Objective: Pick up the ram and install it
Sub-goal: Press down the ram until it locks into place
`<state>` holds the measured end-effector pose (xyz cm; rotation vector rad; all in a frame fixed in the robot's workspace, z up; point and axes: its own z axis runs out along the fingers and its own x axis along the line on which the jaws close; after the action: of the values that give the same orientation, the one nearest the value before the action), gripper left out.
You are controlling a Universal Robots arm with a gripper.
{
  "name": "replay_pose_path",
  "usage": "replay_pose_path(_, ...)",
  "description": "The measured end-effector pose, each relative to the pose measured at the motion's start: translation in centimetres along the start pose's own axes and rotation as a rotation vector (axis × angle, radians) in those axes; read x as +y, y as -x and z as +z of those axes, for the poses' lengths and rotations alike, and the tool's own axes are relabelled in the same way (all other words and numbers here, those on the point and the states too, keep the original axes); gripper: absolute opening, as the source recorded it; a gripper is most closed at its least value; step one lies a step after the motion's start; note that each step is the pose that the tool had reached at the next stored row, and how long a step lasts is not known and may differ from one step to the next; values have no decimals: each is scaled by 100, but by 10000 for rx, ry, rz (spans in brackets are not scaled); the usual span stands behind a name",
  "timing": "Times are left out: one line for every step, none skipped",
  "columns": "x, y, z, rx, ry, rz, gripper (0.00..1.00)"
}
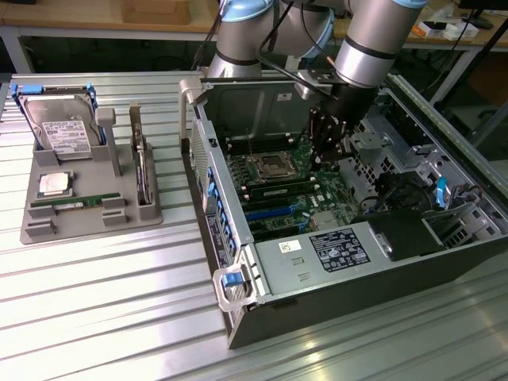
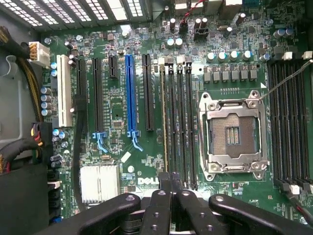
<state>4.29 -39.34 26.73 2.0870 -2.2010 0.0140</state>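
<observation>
One ram seemed to stand edge-on in its slot beneath my clenched hand; a similar stick lay at the case's nine o'clock. I judged I was seating it, which called for a straight, even press.

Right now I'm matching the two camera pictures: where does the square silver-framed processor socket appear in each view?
Exterior view: the square silver-framed processor socket sits on the green motherboard inside the open grey computer case, near the picture's middle.
Wrist view: the socket lies between two banks of black memory slots.
Shared landmark: the bank of long black memory slots right beside the socket.
</observation>
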Motion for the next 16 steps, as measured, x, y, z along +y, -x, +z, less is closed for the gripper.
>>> replay_pose_path(10, 0, 0, -10, -67, 5, 11)
replay_pose_path(26, -1, 3, -29, -188, 12, 11)
replay_pose_path(26, -2, 2, -29, -188, 11, 11)
replay_pose_path(26, -2, 2, -29, -189, 12, 11)
replay_pose_path(26, -2, 2, -28, -188, 12, 11)
replay_pose_path(26, -2, 2, -28, -189, 12, 11)
replay_pose_path(26, -2, 2, -28, -189, 12, 11)
replay_pose_path(26, -2, 2, -28, -189, 12, 11)
replay_pose_path(25, 0, 13, -29, -189, 12, 11)
replay_pose_path(23, 2, 39, -27, -188, 12, 11)
replay_pose_path(22, 3, 57, -29, -188, 12, 11)
replay_pose_path(20, 6, 91, -27, -188, 12, 11)
replay_pose_path(19, 7, 109, -28, -188, 12, 11)
replay_pose_path(17, 10, 138, -29, -188, 11, 11)
replay_pose_path(15, 12, 162, -29, -189, 12, 11)
replay_pose_path(13, 15, 192, -28, -189, 12, 11)
